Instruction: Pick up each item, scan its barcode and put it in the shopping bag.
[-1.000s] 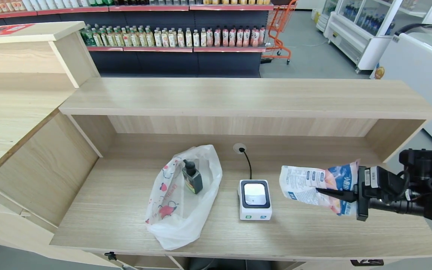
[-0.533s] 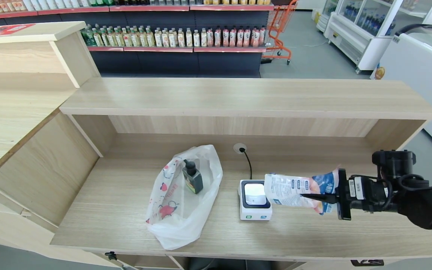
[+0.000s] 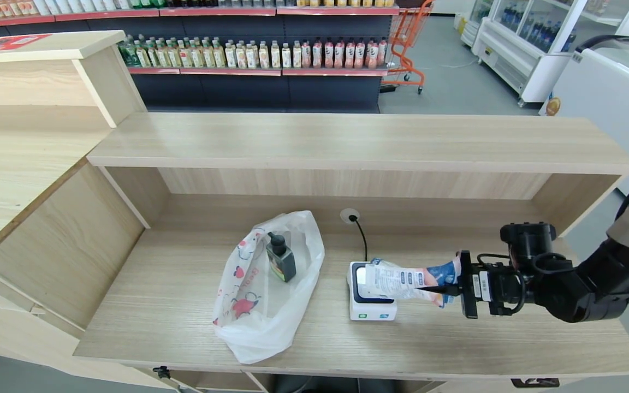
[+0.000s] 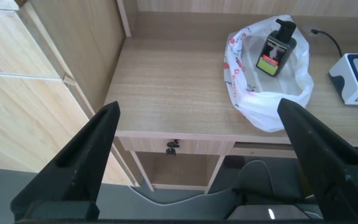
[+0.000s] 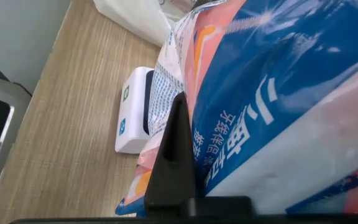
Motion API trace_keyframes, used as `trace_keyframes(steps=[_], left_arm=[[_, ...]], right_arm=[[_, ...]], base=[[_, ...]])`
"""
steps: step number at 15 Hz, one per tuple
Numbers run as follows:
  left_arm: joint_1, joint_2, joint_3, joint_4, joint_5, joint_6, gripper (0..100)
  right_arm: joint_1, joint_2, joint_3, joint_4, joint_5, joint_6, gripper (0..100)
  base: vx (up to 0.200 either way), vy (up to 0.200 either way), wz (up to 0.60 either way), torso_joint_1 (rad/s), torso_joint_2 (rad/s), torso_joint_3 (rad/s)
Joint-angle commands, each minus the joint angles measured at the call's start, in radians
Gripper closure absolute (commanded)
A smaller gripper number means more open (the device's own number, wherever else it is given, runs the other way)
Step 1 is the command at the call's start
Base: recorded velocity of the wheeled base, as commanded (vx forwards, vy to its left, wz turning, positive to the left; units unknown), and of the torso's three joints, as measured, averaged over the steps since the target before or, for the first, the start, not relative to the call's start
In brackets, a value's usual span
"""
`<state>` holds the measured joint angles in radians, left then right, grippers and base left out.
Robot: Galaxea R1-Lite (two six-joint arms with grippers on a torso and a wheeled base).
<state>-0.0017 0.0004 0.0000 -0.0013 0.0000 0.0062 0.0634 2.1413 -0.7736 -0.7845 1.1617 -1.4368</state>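
a limp packet held over the scanner

the right gripper (image 3: 446, 287) is clamped on one end of a soft white, blue and pink plastic packet (image 3: 402, 278). the packet juts out to the left, and its free end hangs over the glass of the white, box-shaped scanner (image 3: 372, 314). the scanner sits right of centre on the pale wooden counter (image 3: 156, 322). we cannot tell whether packet and glass touch. in the right wrist view the packet (image 5: 278, 93) bulges past a black finger (image 5: 176, 155), with the scanner (image 5: 132, 112) beyond it.

we judge the packet light and floppy. its film looks glossy, so it is probably slippery, and it droops away from the grip. the contents may crush, so a firm pinch at the sealed end seems safer to us than squeezing the middle. held by one end, the printed face can twist and turn the barcode off the glass. we cannot tell where the barcode sits.

the left gripper (image 4: 197, 107) is spread wide and holds nothing. it hangs off the near left corner of the counter, well apart from the bag.

our count:
- one packet, in hand
- one dark pump bottle (image 3: 280, 263), already inside the bag
- one translucent white plastic shopping bag (image 3: 249, 316) with red prints, lying left of the scanner
- one scanner, with one black cable (image 3: 359, 234) running to the far side of the counter
- two grippers
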Motion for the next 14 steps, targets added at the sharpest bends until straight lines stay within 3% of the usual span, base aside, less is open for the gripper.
trace_keyframes(steps=[1, 9, 14], left_arm=[[0.0, 0.001, 0.0, 0.0, 0.0, 0.0, 0], [0.0, 0.0, 0.0, 0.0, 0.0, 0.0, 0], [0.0, 0.001, 0.0, 0.0, 0.0, 0.0, 0]], right_arm=[[0.022, 0.037, -0.027, -0.001, 0.0, 0.001, 100], [0.065, 0.141, -0.199, -0.004, -0.01, -0.01, 100], [0.07, 0.169, -0.236, -0.018, -0.02, -0.01, 100]], base=[[0.0, 0.0, 0.0, 0.0, 0.0, 0.0], [0.0, 0.0, 0.0, 0.0, 0.0, 0.0], [0.0, 0.0, 0.0, 0.0, 0.0, 0.0]])
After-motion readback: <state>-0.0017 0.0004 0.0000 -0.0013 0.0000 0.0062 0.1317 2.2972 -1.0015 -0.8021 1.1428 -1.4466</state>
